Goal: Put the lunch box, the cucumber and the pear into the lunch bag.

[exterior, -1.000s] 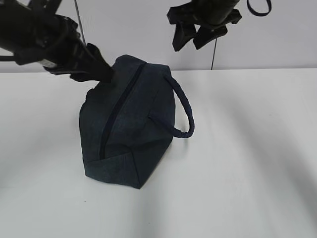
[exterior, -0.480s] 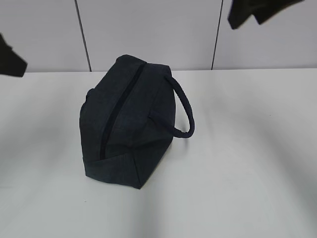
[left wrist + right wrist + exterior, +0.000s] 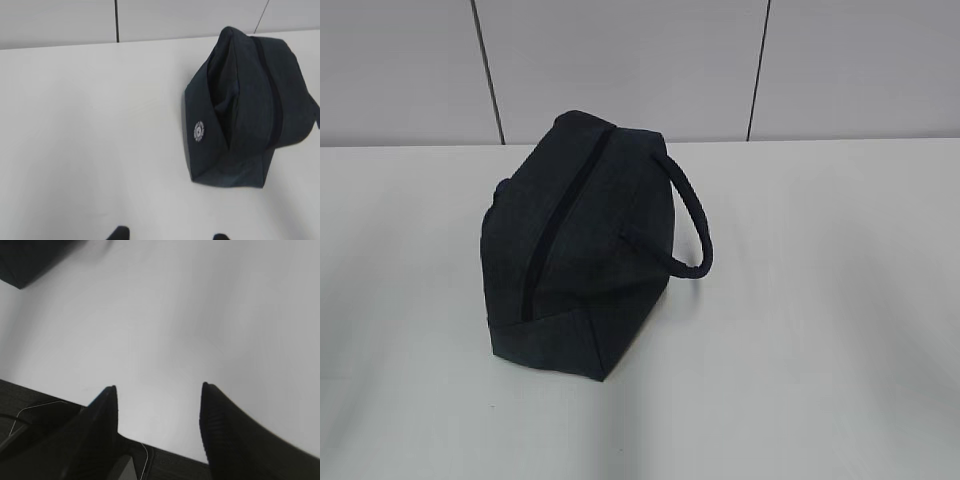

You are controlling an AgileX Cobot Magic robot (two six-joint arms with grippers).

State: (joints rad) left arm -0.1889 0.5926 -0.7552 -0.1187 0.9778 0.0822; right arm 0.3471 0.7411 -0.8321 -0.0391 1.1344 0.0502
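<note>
The dark navy lunch bag (image 3: pixel 582 245) stands on the white table with its top zipper shut and its looped handle (image 3: pixel 690 220) hanging to the right. It also shows in the left wrist view (image 3: pixel 245 105), with a small white round logo on its end. The lunch box, the cucumber and the pear are out of view. Neither gripper shows in the exterior view. My left gripper (image 3: pixel 169 234) is open and empty, well back from the bag. My right gripper (image 3: pixel 159 390) is open and empty above bare table, with a corner of the bag (image 3: pixel 25 260) at the upper left.
The white table (image 3: pixel 820 330) spreads around the bag. A grey panelled wall (image 3: pixel 620 60) stands behind it.
Both arms have pulled away from the bag and left the exterior view, the left one to the left and the right one up and to the right. The bag has stayed in place.
</note>
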